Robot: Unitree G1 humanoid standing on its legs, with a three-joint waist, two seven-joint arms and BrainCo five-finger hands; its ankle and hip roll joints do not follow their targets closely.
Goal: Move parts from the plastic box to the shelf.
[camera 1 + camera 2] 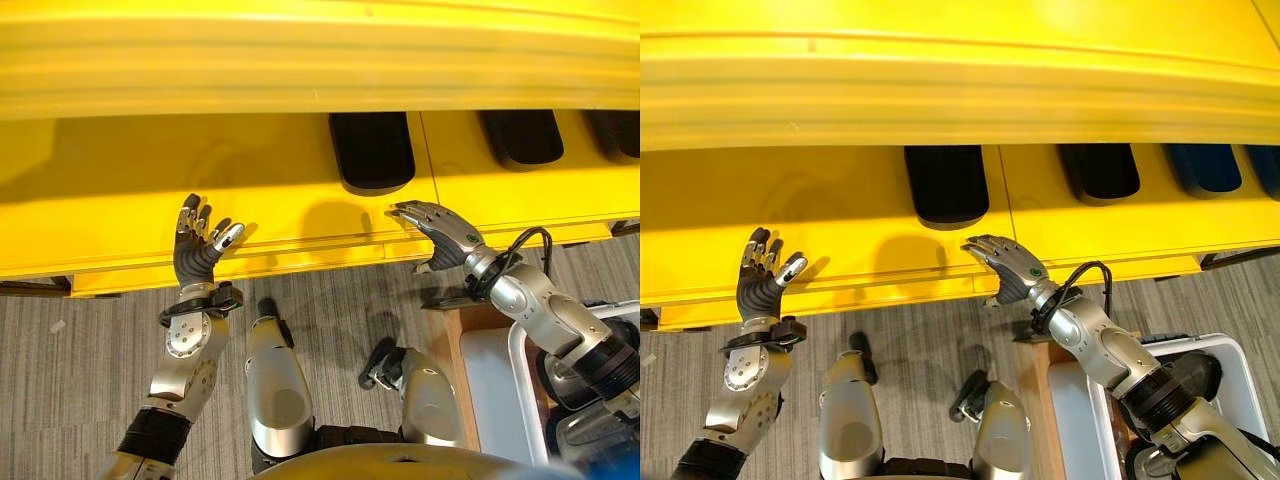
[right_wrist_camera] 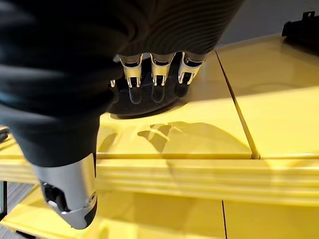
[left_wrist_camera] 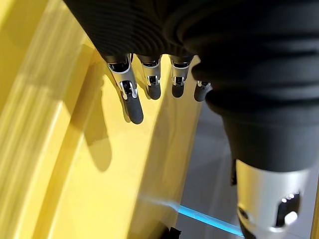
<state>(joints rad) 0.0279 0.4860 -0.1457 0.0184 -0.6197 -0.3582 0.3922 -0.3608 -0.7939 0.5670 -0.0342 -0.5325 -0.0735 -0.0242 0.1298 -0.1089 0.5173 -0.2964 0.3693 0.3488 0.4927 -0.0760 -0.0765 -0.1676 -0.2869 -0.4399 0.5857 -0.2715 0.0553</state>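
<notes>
A yellow shelf (image 1: 120, 200) spans the view. Black oblong parts lie on it: one (image 1: 372, 150) in the middle, another (image 1: 522, 138) further right, and a third (image 1: 1205, 167) beyond that. My right hand (image 1: 440, 232) hovers palm down over the shelf's front edge, just short of the middle part (image 2: 149, 102), open and empty with its fingers (image 2: 157, 82) straight. My left hand (image 1: 197, 255) is raised at the front edge further left, open with its fingers (image 3: 130, 94) spread, holding nothing. The white plastic box (image 1: 1215, 343) sits at the lower right under my right arm.
An upper yellow shelf board (image 1: 300, 60) overhangs the parts from above. A wooden stand (image 1: 455, 330) carries the box. Grey carpet floor (image 1: 330, 300) lies below the shelf edge. The shelf's left half is bare yellow surface.
</notes>
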